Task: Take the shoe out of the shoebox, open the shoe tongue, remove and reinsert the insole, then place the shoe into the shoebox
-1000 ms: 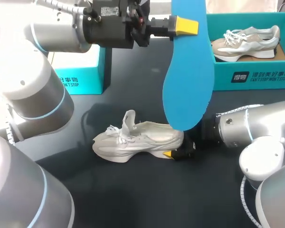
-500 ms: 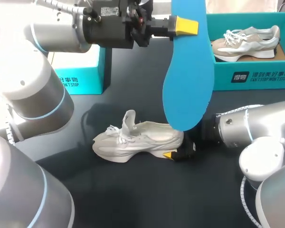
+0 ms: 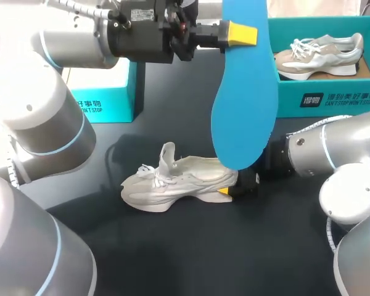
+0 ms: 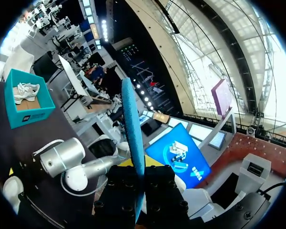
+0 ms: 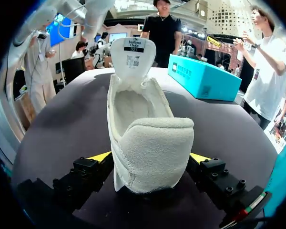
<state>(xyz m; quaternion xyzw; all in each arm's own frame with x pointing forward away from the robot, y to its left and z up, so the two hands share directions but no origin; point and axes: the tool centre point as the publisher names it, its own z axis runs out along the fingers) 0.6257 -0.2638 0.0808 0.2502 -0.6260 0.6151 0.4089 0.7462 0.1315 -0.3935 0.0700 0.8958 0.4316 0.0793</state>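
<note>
The left gripper (image 3: 233,34) is clamped on the top end of the blue insole (image 3: 243,111), which hangs upright above the table (image 3: 172,253). The right gripper (image 5: 150,160) squeezes the heel of the shoe (image 3: 172,182) from both sides. The shoe stands on its sole, toe pointing away from that gripper, with its tongue (image 5: 132,50) raised.

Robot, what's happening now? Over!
Left end effector shut on insole, raised. Right end effector grips shoe heel, tongue open. Nothing blocks the shoe opening.
</note>
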